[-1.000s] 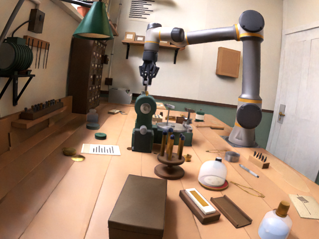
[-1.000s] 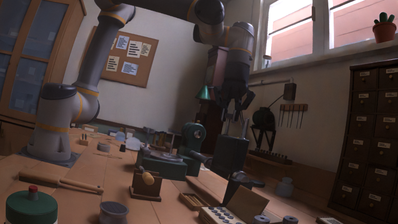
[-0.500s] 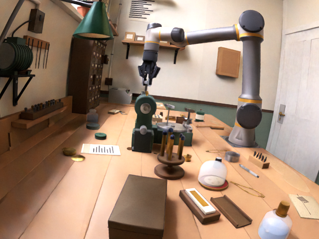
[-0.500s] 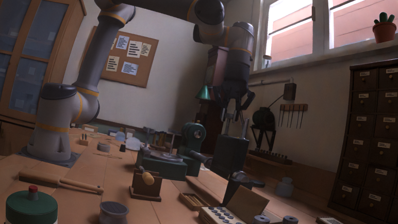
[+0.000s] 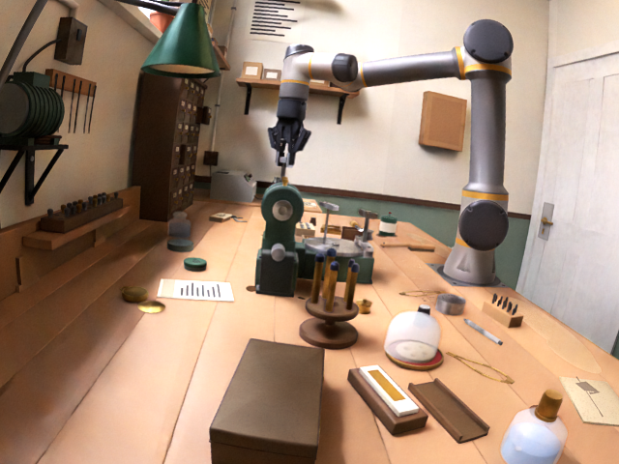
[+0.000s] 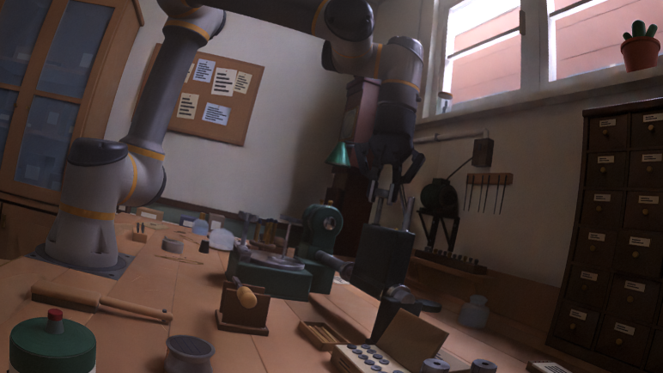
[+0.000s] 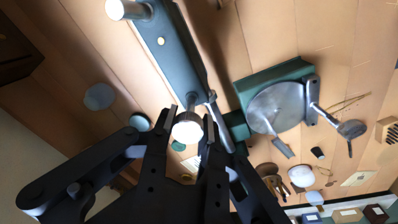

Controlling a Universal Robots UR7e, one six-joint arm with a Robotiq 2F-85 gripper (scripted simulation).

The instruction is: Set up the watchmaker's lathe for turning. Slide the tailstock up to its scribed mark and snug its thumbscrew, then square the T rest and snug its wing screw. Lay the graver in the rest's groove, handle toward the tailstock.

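The knurled thumbscrew (image 7: pixel 187 129) stands up from the top of the dark tailstock (image 6: pixel 382 257), which sits on the lathe bed across from the green headstock (image 5: pixel 282 210). My gripper (image 7: pixel 188 122) hangs straight down over the tailstock and I grip the thumbscrew's head between my closed fingers. The T rest (image 7: pixel 311 103) stands on the round steel plate (image 7: pixel 275 107) over the green base, with its wing screw (image 5: pixel 367 215) on a post. The graver (image 6: pixel 245 295), with a yellow handle, lies on a small wooden block (image 6: pixel 243 311) near the bench's front.
A brown box (image 5: pixel 270 397) sits at one end of the bench, beyond a stand of upright tools (image 5: pixel 330 299) and a glass dome (image 5: pixel 413 337). A green lamp (image 5: pixel 182 42) hangs over the drawer cabinet (image 5: pixel 167 145). A wooden mallet (image 6: pixel 99 301) lies by my base.
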